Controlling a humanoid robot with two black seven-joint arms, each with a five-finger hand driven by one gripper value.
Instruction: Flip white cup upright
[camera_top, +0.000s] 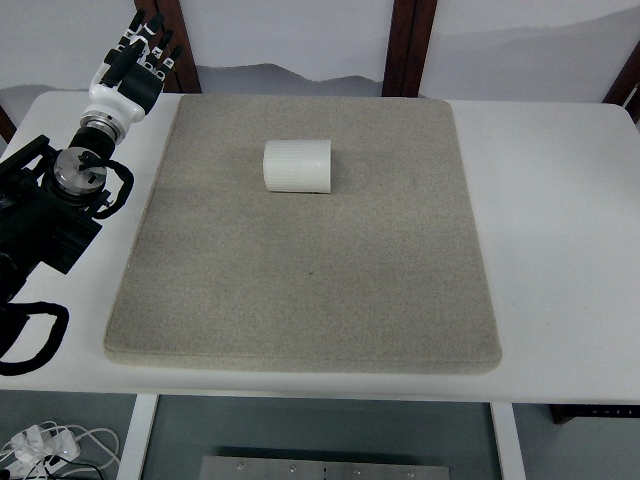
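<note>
A: Cup first. Where is the white cup (297, 165)?

B: It lies on its side on the grey mat (300, 300), in the upper middle of the frame, its long axis running left to right. Nothing touches it.

A: So how far along is the task?

B: By my reading, nothing is done yet. The cup has not been raised, and the whole job remains: reach in, grasp it, tip it onto its base.

A: Which hand is nearest?

B: The left hand (132, 65), at the upper left of the frame, off the mat's edge and well apart from the cup. Its fingers (152, 38) look extended and loosely together, gripping nothing, though against the dark background there I am not certain how far they spread. The right arm does not show at all.

A: Anything in the way?

B: Not that I can see. The mat between hand and cup is bare, and the white table (560, 250) around it holds nothing. Some loose cables (40, 445) sit below the table at the lower left of the frame, clear of the work.
</note>
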